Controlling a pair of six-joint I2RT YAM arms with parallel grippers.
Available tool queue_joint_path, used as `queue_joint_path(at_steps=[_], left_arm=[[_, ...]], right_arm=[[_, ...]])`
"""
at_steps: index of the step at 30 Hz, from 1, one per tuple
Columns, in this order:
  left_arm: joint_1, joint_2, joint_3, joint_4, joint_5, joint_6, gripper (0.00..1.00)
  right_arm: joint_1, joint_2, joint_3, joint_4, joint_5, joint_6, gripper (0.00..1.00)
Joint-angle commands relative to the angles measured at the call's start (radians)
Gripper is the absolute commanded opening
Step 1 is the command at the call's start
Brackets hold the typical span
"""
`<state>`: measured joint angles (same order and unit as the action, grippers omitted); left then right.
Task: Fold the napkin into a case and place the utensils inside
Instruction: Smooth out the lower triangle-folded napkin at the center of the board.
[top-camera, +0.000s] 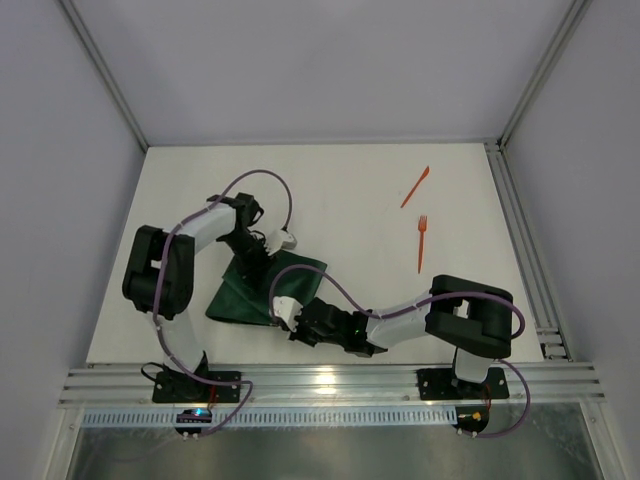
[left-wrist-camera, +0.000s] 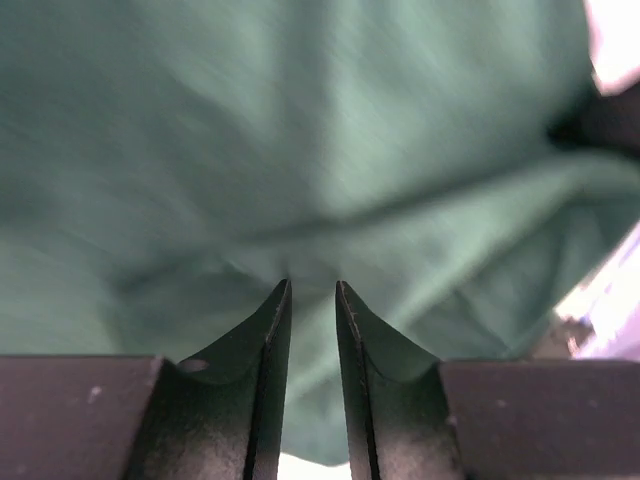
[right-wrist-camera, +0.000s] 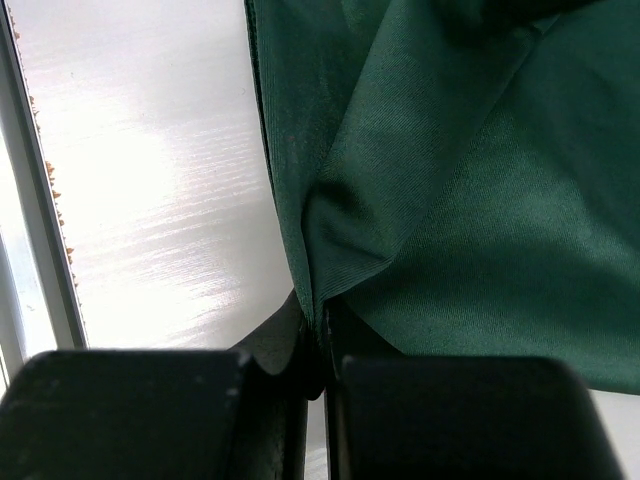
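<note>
The dark green napkin (top-camera: 245, 295) lies rumpled and partly folded at the near left of the table. My left gripper (top-camera: 252, 262) is down on its far side; in the left wrist view the jaws (left-wrist-camera: 313, 285) stand narrowly apart with the cloth (left-wrist-camera: 300, 150) in the gap, so the gripper is open. My right gripper (top-camera: 296, 326) is at the napkin's near right edge, shut (right-wrist-camera: 320, 310) on a pinched fold of the cloth (right-wrist-camera: 450, 200). The orange utensils lie apart at the far right: the knife (top-camera: 415, 187) and the fork (top-camera: 422, 243).
An aluminium rail (top-camera: 330, 385) runs along the near table edge, close to the right gripper, and shows in the right wrist view (right-wrist-camera: 30, 250). Another rail (top-camera: 520, 250) lines the right side. Grey walls enclose the white table (top-camera: 340, 200).
</note>
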<state>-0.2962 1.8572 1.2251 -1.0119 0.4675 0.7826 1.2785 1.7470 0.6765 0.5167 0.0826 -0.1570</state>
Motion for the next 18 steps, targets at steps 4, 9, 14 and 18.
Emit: queue_joint_path(at_steps=[4, 9, 14, 18], left_arm=[[0.014, -0.122, -0.044, -0.226, 0.011, 0.173, 0.25], [0.032, -0.199, -0.032, -0.353, 0.036, 0.248, 0.27], [0.043, -0.239, 0.033, -0.230, 0.077, 0.088, 0.38], [0.043, -0.162, 0.099, 0.033, -0.065, -0.184, 0.40]], right_arm=[[-0.007, -0.032, -0.015, 0.036, 0.008, 0.027, 0.04], [-0.008, -0.030, -0.014, 0.031, 0.009, 0.022, 0.04], [-0.008, -0.029, -0.017, 0.032, 0.006, 0.004, 0.04], [-0.010, -0.024, -0.009, 0.025, 0.003, 0.002, 0.04]])
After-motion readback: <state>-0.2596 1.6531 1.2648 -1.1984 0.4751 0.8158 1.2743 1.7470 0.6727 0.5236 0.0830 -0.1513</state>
